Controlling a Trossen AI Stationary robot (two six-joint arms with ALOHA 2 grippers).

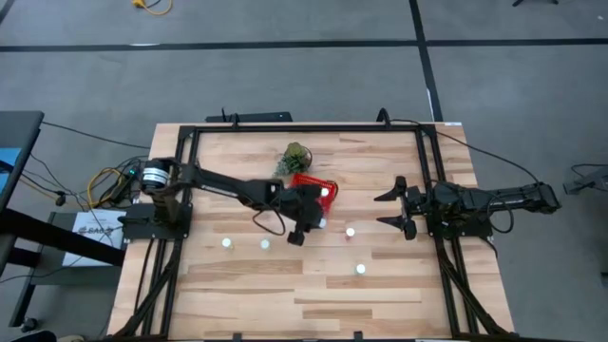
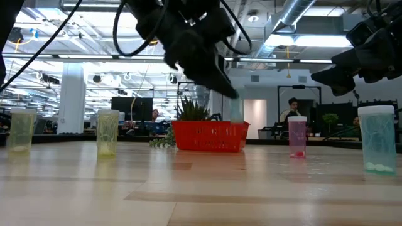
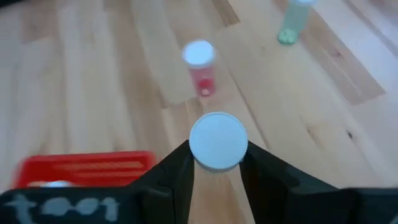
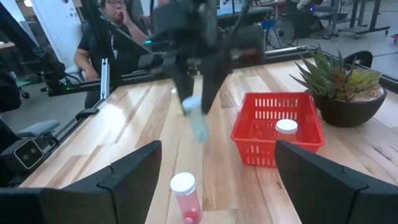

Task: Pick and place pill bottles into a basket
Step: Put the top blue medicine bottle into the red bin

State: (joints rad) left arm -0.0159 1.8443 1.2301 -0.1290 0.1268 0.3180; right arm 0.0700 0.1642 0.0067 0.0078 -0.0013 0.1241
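Beside the perforated red basket (image 1: 314, 185), a round-capped pill bottle (image 3: 217, 140) in the left jaws (image 3: 214, 163).

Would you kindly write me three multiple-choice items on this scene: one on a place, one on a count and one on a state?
1. Where is the right hand?
A. over the basket
B. at the right side of the table
C. beside the plant

2. How many bottles stand on the table in the high view?
A. two
B. four
C. seven

3. What is the left hand doing?
A. open and empty
B. shut on the plant
C. shut on a bottle

Key: 1 B, it hangs near the right edge, open. 2 B, four white caps show on the wood. 3 C, its fingers clamp a white-capped bottle.
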